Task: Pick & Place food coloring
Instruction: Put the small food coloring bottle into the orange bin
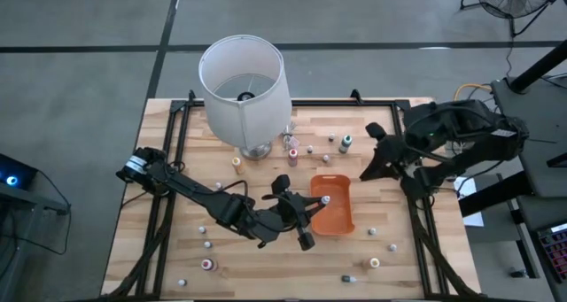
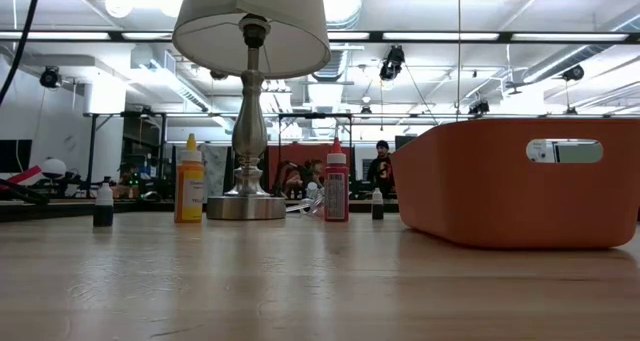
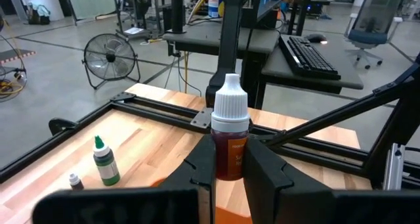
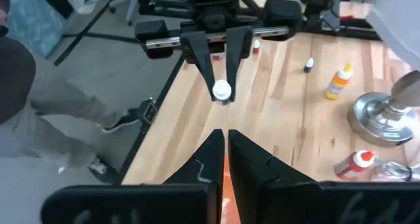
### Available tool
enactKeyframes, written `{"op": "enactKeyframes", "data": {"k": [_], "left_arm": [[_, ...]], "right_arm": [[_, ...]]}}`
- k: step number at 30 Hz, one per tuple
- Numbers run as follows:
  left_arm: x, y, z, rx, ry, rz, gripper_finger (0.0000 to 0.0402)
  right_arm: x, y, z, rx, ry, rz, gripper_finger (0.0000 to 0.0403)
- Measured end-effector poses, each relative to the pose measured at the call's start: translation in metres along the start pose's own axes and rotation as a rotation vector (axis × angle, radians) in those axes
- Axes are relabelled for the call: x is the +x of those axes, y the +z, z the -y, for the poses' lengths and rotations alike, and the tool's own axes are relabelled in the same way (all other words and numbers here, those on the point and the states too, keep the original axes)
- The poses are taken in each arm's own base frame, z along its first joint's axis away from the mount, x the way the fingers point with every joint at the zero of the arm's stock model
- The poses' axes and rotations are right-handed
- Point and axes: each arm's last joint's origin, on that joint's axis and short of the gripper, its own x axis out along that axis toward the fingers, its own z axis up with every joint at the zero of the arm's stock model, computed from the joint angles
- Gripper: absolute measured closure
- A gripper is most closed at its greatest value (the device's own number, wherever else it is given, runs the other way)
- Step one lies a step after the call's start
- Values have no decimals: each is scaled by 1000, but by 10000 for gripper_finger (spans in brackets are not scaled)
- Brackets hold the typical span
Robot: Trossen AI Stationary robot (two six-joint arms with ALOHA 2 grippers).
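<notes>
Held bottle: a small food-coloring bottle (image 3: 230, 135) with a white cap and reddish-brown contents stands upright between the fingers of the left claw (image 3: 230, 163), which is closed on its body.
Bottle's place: in the high view its white cap (image 1: 325, 199) shows over the orange tray (image 1: 337, 215), near the tray's left rim.
Left arm: reaches from the table's left edge across to the tray; the left claw (image 1: 312, 206) sits at the tray's left side.
Other bottles: many tiny bottles lie scattered over the wooden table (image 1: 248, 249); a yellow-orange one (image 2: 189, 180) and a red one (image 2: 336, 184) stand near the lamp base, with a green-capped one (image 1: 345, 143) further right.
Lamp: a lamp (image 1: 244, 88) with a white shade and a silver base stands at the table's far side.
Right claw: the right claw (image 4: 225, 159) is closed with nothing in it; in the high view it (image 1: 367, 173) hovers just right of the tray's far end.
Beyond the table: a person's leg and shoe (image 4: 121, 123) show on the floor.
</notes>
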Motion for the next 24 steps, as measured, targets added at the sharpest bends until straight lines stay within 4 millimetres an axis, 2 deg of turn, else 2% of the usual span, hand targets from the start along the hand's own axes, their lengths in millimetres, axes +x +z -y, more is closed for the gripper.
{"op": "enactKeyframes", "data": {"k": [5,16,20,24], "left_arm": [[0,0,0,0,0,0,374],[0,0,0,2,-6,-1,374],[0,0,0,9,-10,-2,374],[0,0,0,16,-9,-2,374]], "right_arm": [[4,11,1,-24,-1,-1,334],[13,16,3,-3,-4,-15,168],[23,25,0,-15,13,-23,120],[39,37,-6,-28,61,-62,95]]}}
